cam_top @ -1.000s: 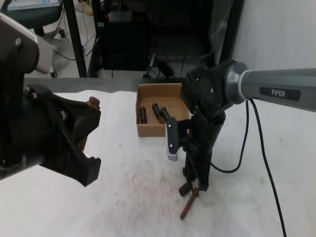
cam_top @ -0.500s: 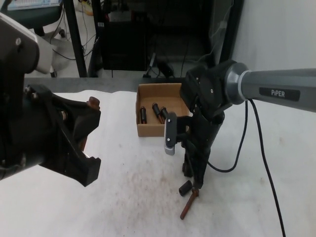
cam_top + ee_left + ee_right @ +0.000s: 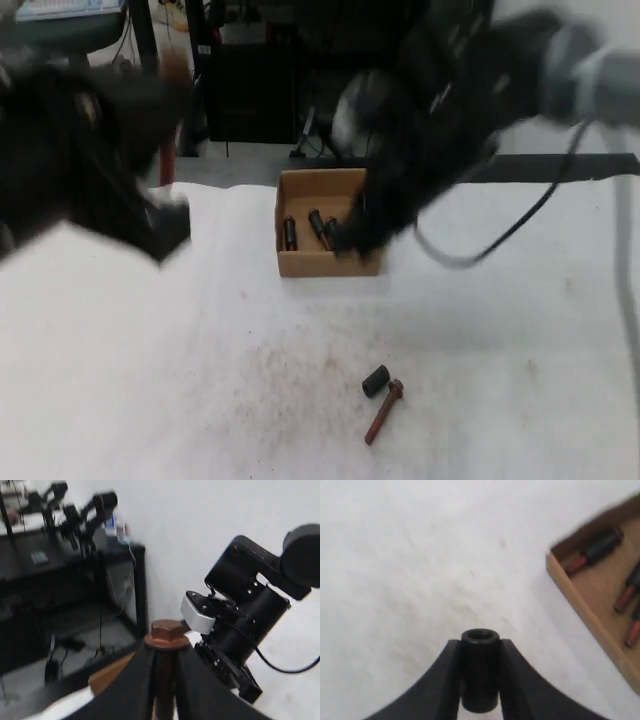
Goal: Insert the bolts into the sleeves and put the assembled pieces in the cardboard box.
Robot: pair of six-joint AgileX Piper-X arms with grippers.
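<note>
A bolt (image 3: 168, 631) is held between the fingers of the left gripper (image 3: 165, 652), which are closed narrowly on its shank, so that the hexagonal head is left clear beyond the tips. A sleeve (image 3: 480, 672) is clamped between the fingers of the right gripper (image 3: 480, 645), with its open bore turned toward the camera. The two parts are not yet joined, so insertion of this pair is judged to be the step in hand.

In the high view the cardboard box (image 3: 325, 264) is seen at 12 o'clock on the bench (image 3: 200, 400). Three assembled pieces (image 3: 290, 232), as far as can be counted, are lying on its floor. At 5 o'clock from the box, and well apart from it, a loose sleeve (image 3: 375, 380) is left on the bench. A loose bolt (image 3: 384, 412) is lying just beside it at 5 o'clock.

The task is therefore judged to be past halfway. Three pieces are boxed, one pair is held ready for joining, and one pair remains to be picked up, joined and boxed.
</note>
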